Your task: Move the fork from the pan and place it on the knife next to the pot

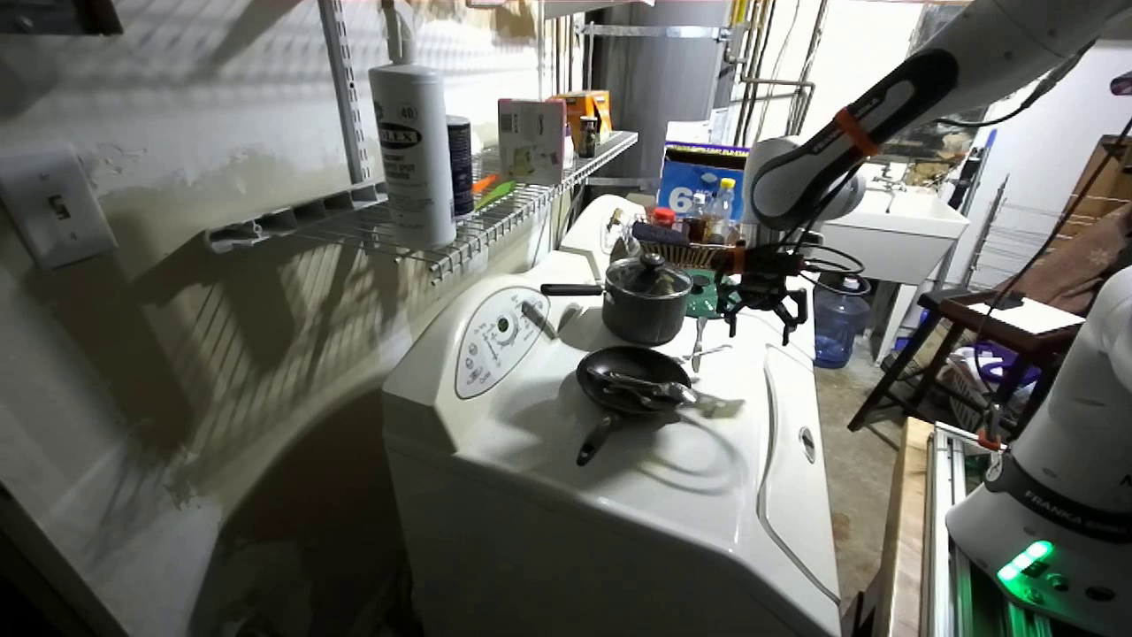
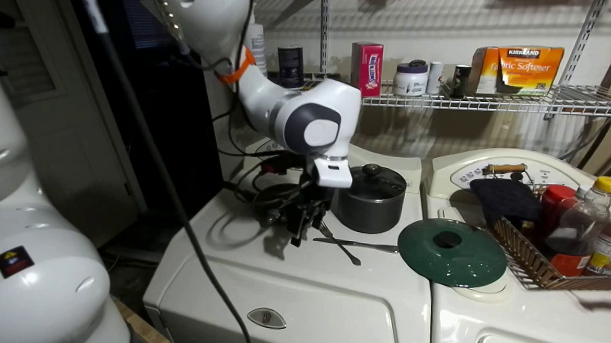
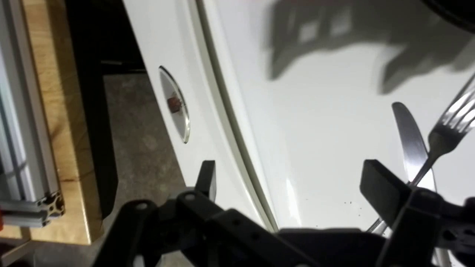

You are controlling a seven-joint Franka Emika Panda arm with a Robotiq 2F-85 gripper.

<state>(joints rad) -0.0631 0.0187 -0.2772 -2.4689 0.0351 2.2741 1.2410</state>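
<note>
White worktop [image 3: 319, 129]; fingers [image 3: 382, 189] wide apart above it. Fork [image 3: 445, 138] lies across knife [image 3: 410, 137], below and to one side of them; pot [image 2: 370, 214] nearby.

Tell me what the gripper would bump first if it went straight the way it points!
Probably the white machine top: the open gripper points down at it. The fork crossing the knife shows beside that line in the wrist view, so a touch is possible; depth is hard to judge.

Laundry rm w/ fab. softener [image 2: 531, 70]
</note>
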